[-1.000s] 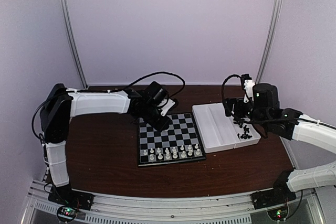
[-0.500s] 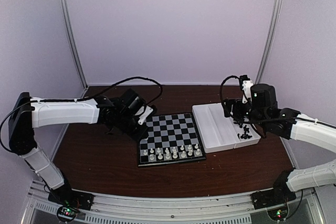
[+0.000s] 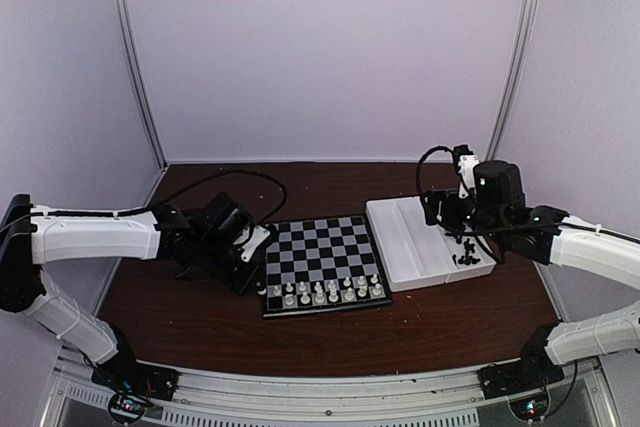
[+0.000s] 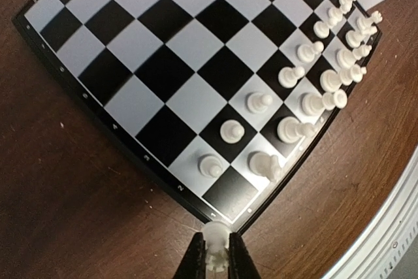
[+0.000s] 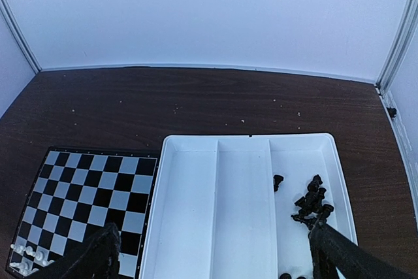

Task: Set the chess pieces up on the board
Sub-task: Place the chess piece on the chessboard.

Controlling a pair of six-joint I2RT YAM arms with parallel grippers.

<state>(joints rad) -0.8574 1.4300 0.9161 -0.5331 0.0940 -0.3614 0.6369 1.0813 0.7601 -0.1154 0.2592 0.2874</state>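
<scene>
1. White chess pieces (image 4: 294, 125) stand in two rows along the 6 o'clock edge of the board (image 3: 320, 247). One more white piece (image 4: 215, 253) is pinched in the left jaws, just off the board's corner at about 8 o'clock, over the table (image 3: 200, 327).
2. The corner square (image 4: 230, 193) nearest the held piece is vacant. Probably its target, that's my guess.
3. Risk: neighbours crowd that square, so the jaws coming down could clip and topple one. The piece is tiny and may slip or land tilted on release.
4. The tray (image 5: 196, 161) sits just beside the board at 3 o'clock. Black pieces (image 5: 312, 204) are heaped in its far 3 o'clock compartment, and I see none elsewhere in it.
5. Right jaws are spread wide over the tray, holding nothing. Risk: the heap is tangled, so a grab could catch two pieces or scatter them.
</scene>
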